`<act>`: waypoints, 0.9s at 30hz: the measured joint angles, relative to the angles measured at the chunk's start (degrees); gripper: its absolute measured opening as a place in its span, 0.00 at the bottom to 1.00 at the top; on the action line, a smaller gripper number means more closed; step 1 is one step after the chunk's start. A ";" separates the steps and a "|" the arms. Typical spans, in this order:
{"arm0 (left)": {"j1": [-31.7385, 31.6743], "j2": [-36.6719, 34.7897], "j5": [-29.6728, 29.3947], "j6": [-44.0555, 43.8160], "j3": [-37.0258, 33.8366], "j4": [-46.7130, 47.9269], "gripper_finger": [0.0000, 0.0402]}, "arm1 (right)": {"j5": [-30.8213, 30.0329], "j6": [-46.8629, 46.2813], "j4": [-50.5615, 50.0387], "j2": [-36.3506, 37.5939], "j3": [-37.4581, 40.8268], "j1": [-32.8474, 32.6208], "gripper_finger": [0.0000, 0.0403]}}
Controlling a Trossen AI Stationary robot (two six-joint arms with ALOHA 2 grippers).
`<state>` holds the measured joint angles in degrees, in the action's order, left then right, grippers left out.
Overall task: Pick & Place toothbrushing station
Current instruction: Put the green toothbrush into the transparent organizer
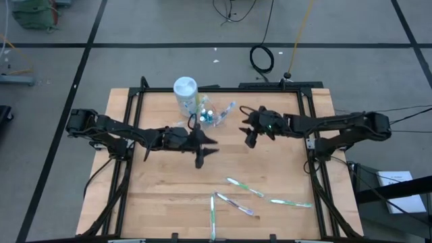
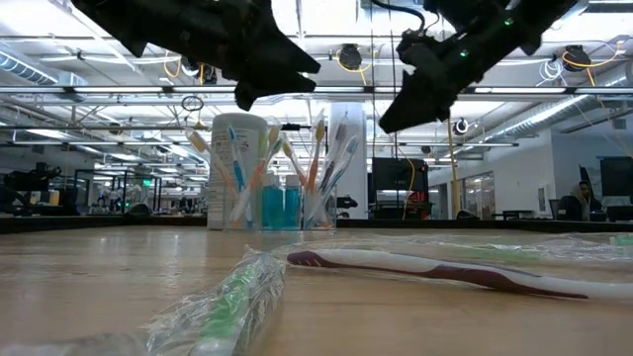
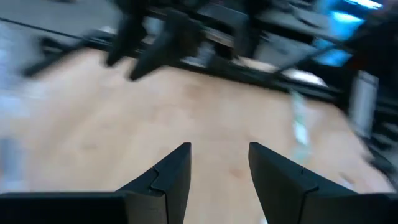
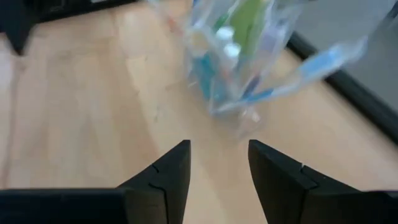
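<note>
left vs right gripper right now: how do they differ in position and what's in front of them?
The left gripper hovers over bare wood mid-table; the right gripper hovers nearer the back edge, beside the clear holder. The left wrist view shows mostly empty tabletop past its fingers; the right wrist view shows the holder full of toothbrushes just ahead. Shared: both are open, empty and raised off the table.

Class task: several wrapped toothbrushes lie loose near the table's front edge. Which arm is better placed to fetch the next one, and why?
Probably the left. The left gripper is open and empty, hovering nearer the loose toothbrushes. The right gripper, also open, hovers farther back beside the clear holder, facing it in its wrist view.
</note>
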<state>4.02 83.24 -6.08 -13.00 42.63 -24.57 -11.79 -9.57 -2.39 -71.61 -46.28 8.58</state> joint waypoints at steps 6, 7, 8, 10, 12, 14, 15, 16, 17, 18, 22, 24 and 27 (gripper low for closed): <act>5.52 0.14 8.54 5.17 -0.04 2.08 0.41 | 4.60 -1.68 2.01 1.27 4.81 -4.01 0.37; 7.03 0.41 9.05 6.46 -0.04 1.77 0.41 | 4.77 -1.68 2.33 1.25 5.34 -4.57 0.37; 8.58 0.56 9.10 7.56 -0.04 1.71 0.41 | 4.87 -1.68 3.00 1.25 5.77 -5.01 0.37; 11.36 0.59 9.01 8.43 -0.09 1.37 0.41 | 4.54 -1.56 4.97 1.30 6.68 -5.74 0.36; 13.69 0.76 7.67 7.38 0.02 0.79 0.41 | 4.55 -0.92 6.94 1.29 7.78 -5.91 0.36; 15.79 0.93 6.45 6.10 0.00 1.31 0.41 | 4.51 0.04 9.68 1.27 8.90 -5.89 0.37; 16.78 0.96 5.93 5.77 0.00 1.39 0.41 | 4.46 0.16 11.38 1.27 9.34 -5.87 0.37; 17.76 0.98 5.74 5.65 0.00 1.34 0.41 | 4.46 0.16 12.65 1.27 9.64 -5.86 0.37; 18.53 1.03 5.68 5.62 0.00 1.24 0.41 | 4.45 0.16 13.66 1.29 9.90 -5.88 0.37; 19.22 1.08 5.72 5.78 0.04 1.28 0.41 | 4.46 0.17 14.52 1.29 10.13 -5.86 0.37; 21.00 2.52 5.38 5.83 4.27 6.83 0.41 | 4.51 0.16 16.92 1.29 10.25 -5.86 0.37; 21.49 4.66 5.80 5.80 8.39 12.92 0.41 | 4.51 0.00 18.29 1.27 10.25 -6.03 0.37; 22.05 10.45 8.52 8.01 16.57 22.79 0.41 | 4.55 -0.20 19.75 1.27 10.25 -6.43 0.36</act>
<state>26.07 93.69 2.44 -4.98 59.20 -1.78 -7.25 -9.77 17.37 -70.35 -36.03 2.15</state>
